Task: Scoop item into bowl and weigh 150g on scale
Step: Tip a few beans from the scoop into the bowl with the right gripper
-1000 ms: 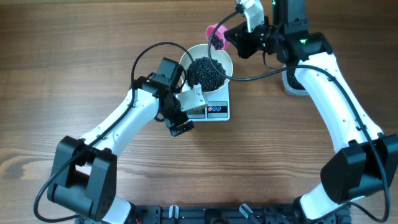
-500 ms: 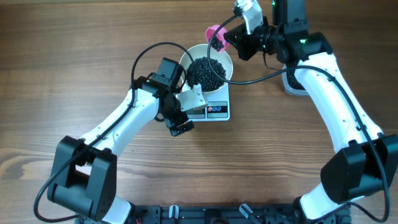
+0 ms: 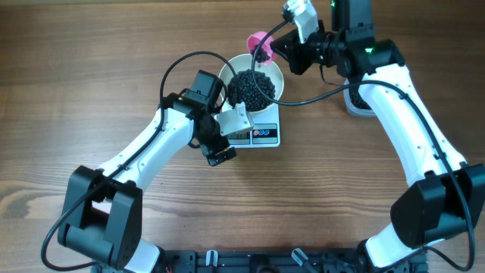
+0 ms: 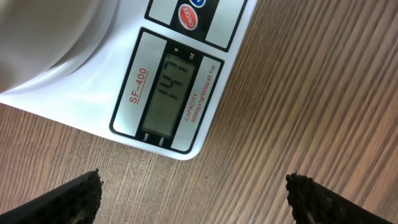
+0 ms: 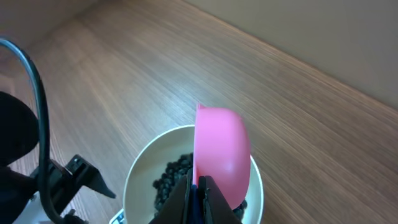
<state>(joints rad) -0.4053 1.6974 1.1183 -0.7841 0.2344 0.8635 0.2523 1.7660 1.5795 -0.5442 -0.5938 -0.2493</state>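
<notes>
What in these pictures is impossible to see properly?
- Scoop: right wrist view shows only its back, not the black pellets in it.
- Tub: overhead, the right arm covers most of it.
- Bowl: left wrist view, blurred and cut off by the edges.
- Scale: left wrist view, the top edge cuts off one button.

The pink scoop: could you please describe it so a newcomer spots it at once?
Mid-table, a white rectangular digital scale carries a round white bowl of black pellets. Over the bowl's far rim, the right gripper holds the pink plastic scoop, the only pink thing here.
</notes>
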